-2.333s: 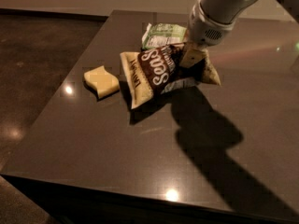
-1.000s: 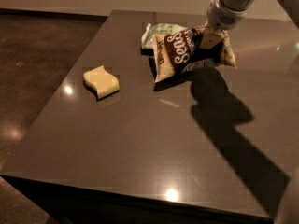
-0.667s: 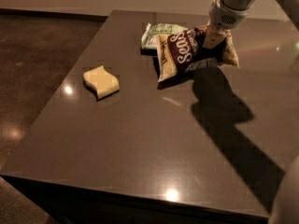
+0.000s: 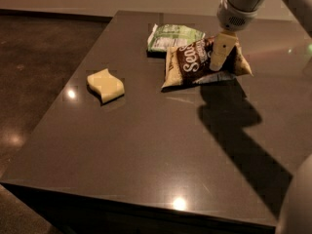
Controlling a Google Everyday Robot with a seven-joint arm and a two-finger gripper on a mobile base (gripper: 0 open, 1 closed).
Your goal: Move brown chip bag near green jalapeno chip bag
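Observation:
The brown chip bag lies tilted on the dark table, its upper left edge touching or slightly overlapping the green jalapeno chip bag, which lies flat just behind it. My gripper comes down from the upper right and is open over the brown bag's right half. One cream finger shows across the front of the bag. The bag's right corner seems to rest on the table, with a shadow under it.
A pale yellow wavy sponge lies at the left of the table. The arm's shadow falls across the right half. The table's front edge is near the bottom; the floor drops away at the left.
My gripper has carried the brown bag from the table's middle back and to the right, and it now sits against the green bag. The sponge and green bag have not moved.

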